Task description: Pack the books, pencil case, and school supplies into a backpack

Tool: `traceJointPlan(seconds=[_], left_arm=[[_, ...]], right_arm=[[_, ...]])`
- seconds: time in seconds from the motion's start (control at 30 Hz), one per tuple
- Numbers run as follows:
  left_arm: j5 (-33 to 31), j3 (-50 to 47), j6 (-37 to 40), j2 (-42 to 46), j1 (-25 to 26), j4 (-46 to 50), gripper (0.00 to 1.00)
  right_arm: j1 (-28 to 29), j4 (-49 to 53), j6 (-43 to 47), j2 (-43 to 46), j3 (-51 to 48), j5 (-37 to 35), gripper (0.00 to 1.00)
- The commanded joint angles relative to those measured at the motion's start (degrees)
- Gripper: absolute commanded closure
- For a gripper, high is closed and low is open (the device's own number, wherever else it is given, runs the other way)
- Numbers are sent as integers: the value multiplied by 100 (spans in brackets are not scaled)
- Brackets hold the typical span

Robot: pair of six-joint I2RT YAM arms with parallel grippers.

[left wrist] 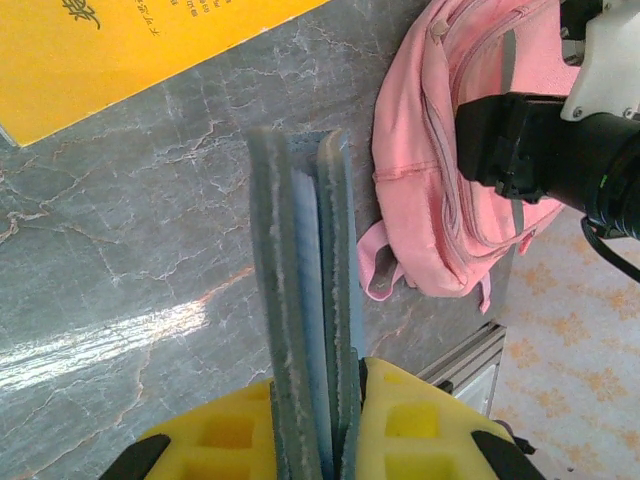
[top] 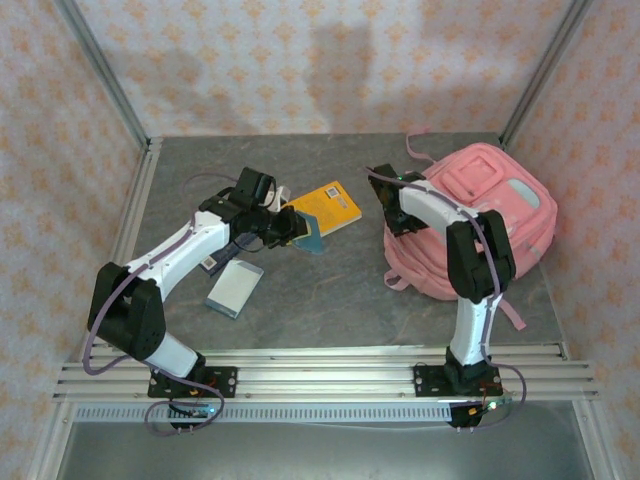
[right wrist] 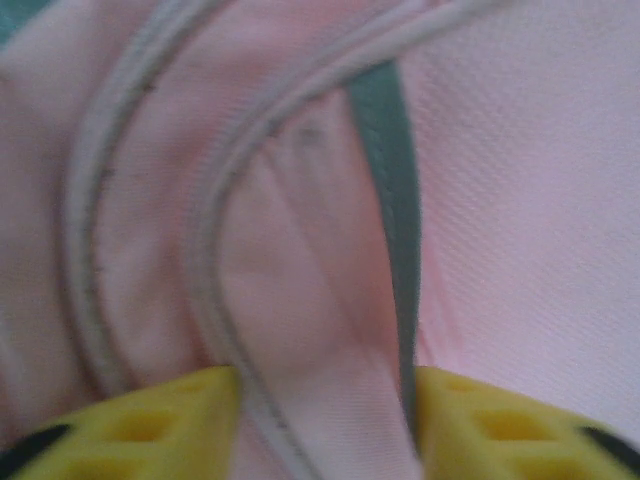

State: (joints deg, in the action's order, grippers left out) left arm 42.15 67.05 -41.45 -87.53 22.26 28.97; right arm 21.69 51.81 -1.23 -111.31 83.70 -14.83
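Backpack (right wrist: 500, 200) (pink, piped) lies between right claw's closing jaws.

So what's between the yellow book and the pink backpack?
Nothing but bare grey marbled table. The top view shows that empty gap between the orange-yellow paperback book and the pink fabric backpack.
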Motion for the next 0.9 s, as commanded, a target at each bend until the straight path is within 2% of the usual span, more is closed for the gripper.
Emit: traceJointPlan(seconds=[0.0, 0.1, 0.13, 0.43, 0.67, 0.87], left_arm=[[83, -42, 137, 97, 24, 39, 100], [65, -60, 129, 113, 24, 38, 100], [65, -67, 120, 113, 24, 34, 100], [57, 2, 161, 157, 23, 80, 100], [-18, 123, 269, 18, 32, 163, 100], [46, 459, 269, -469, 148, -43, 100]], right_arm=[[-95, 95, -95, -71, 91, 938, 79], [-116, 105, -68, 26, 117, 1264, 98], [-105, 98, -85, 92, 123, 1398, 100], [-113, -264, -777, 1146, -64, 2872, 100], [-121, 171, -853, 1903, 138, 2859, 100], [-121, 567, -905, 2344, 450, 2890, 100]])
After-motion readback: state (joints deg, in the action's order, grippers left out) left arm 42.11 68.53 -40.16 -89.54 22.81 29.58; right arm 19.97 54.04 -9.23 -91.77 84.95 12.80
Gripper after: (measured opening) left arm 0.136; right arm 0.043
